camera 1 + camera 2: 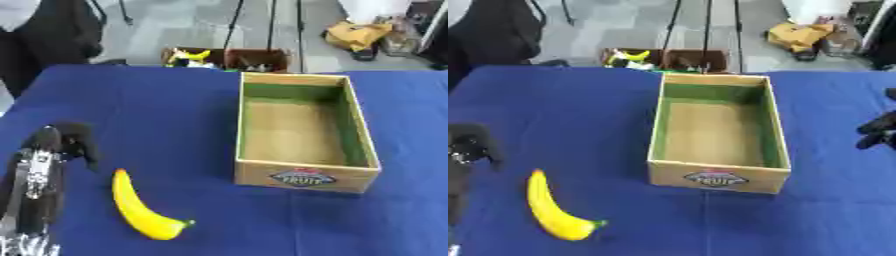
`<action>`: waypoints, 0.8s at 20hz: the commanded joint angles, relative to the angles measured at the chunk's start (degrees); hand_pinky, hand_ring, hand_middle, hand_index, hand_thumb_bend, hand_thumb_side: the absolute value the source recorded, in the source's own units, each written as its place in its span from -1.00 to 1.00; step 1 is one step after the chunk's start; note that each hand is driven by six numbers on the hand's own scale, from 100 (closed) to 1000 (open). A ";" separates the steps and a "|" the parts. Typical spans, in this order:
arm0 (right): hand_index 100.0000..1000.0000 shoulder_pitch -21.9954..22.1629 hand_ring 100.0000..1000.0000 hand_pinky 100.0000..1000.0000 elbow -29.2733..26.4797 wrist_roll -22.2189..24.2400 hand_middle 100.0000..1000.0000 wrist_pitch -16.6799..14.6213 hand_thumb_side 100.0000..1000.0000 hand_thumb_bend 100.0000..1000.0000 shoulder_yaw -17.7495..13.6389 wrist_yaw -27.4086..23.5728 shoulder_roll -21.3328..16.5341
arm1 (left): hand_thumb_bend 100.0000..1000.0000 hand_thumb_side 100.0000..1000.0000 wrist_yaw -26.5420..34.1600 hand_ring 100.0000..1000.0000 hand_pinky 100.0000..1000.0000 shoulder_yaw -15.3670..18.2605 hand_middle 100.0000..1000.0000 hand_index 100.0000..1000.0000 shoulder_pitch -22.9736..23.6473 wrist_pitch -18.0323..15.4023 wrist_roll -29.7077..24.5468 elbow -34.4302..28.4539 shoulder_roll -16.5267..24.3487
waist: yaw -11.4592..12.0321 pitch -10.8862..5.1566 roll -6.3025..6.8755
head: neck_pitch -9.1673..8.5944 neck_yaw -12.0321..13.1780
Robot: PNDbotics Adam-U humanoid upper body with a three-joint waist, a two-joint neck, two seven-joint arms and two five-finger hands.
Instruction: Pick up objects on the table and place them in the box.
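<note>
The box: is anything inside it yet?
Nothing shows inside the box: only its bare brown floor and green inner walls. The near wall hides a thin strip of floor just behind it. The banana lies on the blue table, left of the box.

head stereo pair, looking down (table (175, 110) shared)
</note>
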 commanded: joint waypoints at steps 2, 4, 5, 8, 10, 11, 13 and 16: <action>0.48 -0.40 -0.09 -0.34 -1.03 -0.16 -0.25 0.02 0.90 -1.00 -0.28 0.55 -0.97 | -1.00 0.67 -2.73 -0.24 -0.57 2.86 -0.19 0.23 -0.11 -1.38 -0.66 -1.13 2.32 | 0.29 -0.84 0.02 | -0.38 -0.42; 0.48 -0.39 -0.09 -0.34 -1.04 -0.15 -0.25 0.03 0.90 -1.00 -0.28 0.57 -0.99 | -1.00 0.66 -4.35 -0.19 -0.55 3.98 -0.15 0.25 -0.03 -2.16 -1.35 -1.13 2.81 | 0.41 -0.86 0.02 | -0.38 -0.58; 0.48 -0.40 -0.09 -0.34 -1.04 -0.16 -0.25 0.04 0.90 -1.00 -0.28 0.58 -0.99 | -1.00 0.66 -5.18 -0.16 -0.53 4.35 -0.12 0.27 -0.01 -2.53 -1.58 -1.13 2.94 | 0.44 -0.87 0.00 | -0.40 -0.64; 0.48 -0.50 -0.09 -0.34 -1.04 -0.15 -0.25 0.03 0.90 -1.00 -0.25 0.58 -1.00 | -1.00 0.69 -7.72 -0.07 -0.49 4.43 0.01 0.44 0.21 -3.08 -1.58 -1.13 2.75 | 0.40 -0.92 -0.01 | -0.48 -0.72; 0.48 -0.53 -0.09 -0.34 -1.04 -0.18 -0.25 0.02 0.90 -1.00 -0.27 0.59 -1.03 | -1.00 0.72 -9.37 -0.04 -0.46 4.18 0.06 0.49 0.49 -3.15 -1.25 -1.13 2.73 | 0.38 -0.93 0.01 | -0.41 -0.87; 0.48 -0.52 -0.09 -0.34 -1.02 -0.20 -0.25 0.03 0.90 -1.00 -0.28 0.60 -1.05 | -1.00 0.74 -10.21 -0.02 -0.44 3.98 0.10 0.52 0.69 -3.17 -1.19 -1.13 2.92 | 0.39 -0.95 0.02 | -0.32 -0.96; 0.48 -0.53 -0.09 -0.34 -0.98 -0.19 -0.25 0.04 0.90 -1.00 -0.25 0.60 -1.12 | -1.00 0.75 -11.86 0.00 -0.42 3.62 0.13 0.54 1.23 -3.40 -1.31 -1.13 4.00 | 0.43 -0.95 0.09 | -0.15 -1.16; 0.48 -0.57 -0.09 -0.34 -0.96 -0.13 -0.25 0.02 0.90 -1.00 -0.17 0.60 -1.31 | -1.00 0.73 -14.34 0.06 -0.36 2.98 0.19 0.58 2.37 -4.71 -1.89 -1.13 7.00 | 0.43 -1.00 0.27 | 0.02 -1.70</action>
